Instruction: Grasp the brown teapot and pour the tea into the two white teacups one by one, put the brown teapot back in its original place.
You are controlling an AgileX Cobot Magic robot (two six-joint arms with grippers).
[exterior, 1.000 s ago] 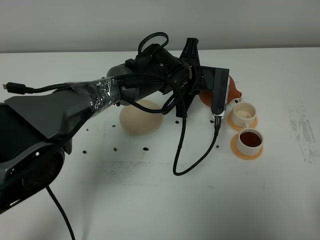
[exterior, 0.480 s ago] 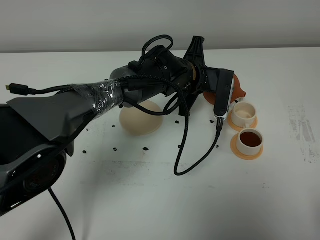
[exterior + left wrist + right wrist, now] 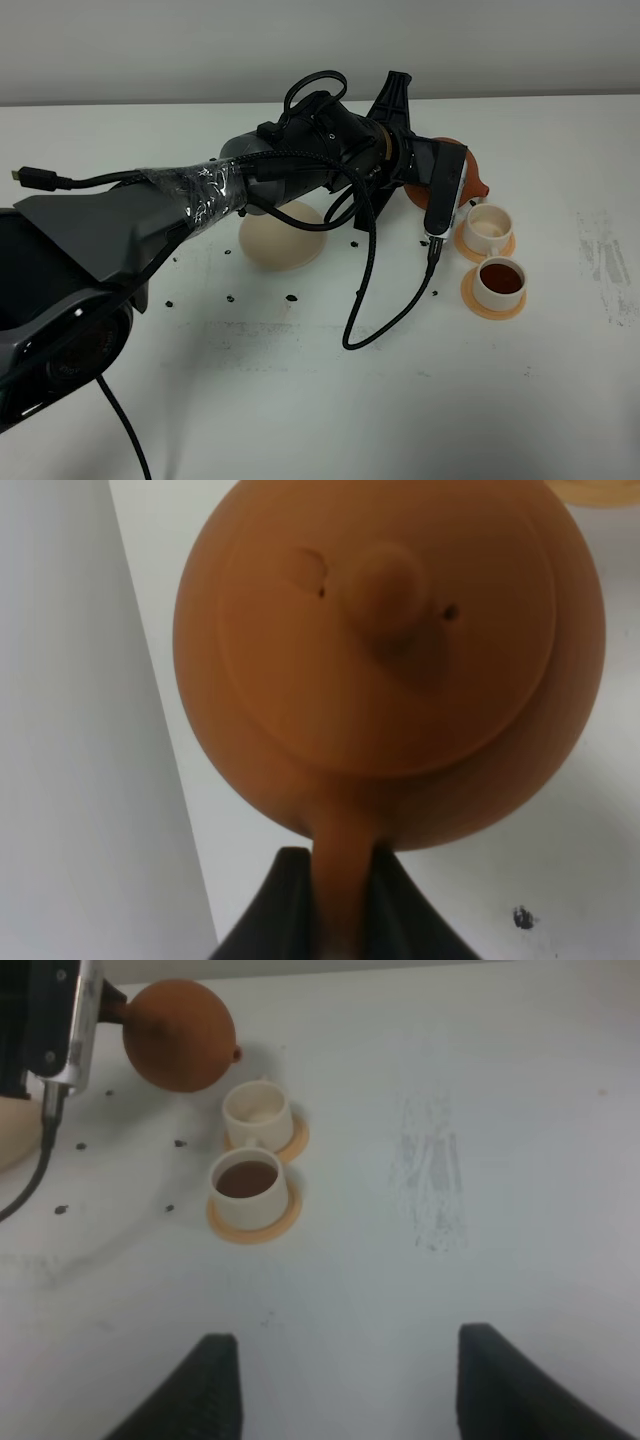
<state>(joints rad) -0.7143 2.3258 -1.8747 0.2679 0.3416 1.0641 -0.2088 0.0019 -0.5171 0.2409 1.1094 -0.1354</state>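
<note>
My left gripper (image 3: 340,905) is shut on the straight handle of the brown teapot (image 3: 390,660), whose knobbed lid faces the wrist camera. In the high view the teapot (image 3: 471,178) shows past the wrist, held off the table, its spout just behind the far white teacup (image 3: 487,224). That cup's inside looks pale. The near white teacup (image 3: 500,279) holds dark tea. Each cup sits on an orange coaster. The cream saucer (image 3: 283,236) lies bare under the left arm. My right gripper (image 3: 365,1390) is open and empty, hovering over the table in front of the cups (image 3: 246,1182).
The left arm's black cable (image 3: 385,310) loops down onto the table just left of the cups. Small dark specks (image 3: 291,297) are scattered around the saucer. A grey scuffed patch (image 3: 608,265) marks the table at the right.
The left arm has shifted a little to the right, keeping the teapot beside the far cup. In the last half second it has barely moved.
</note>
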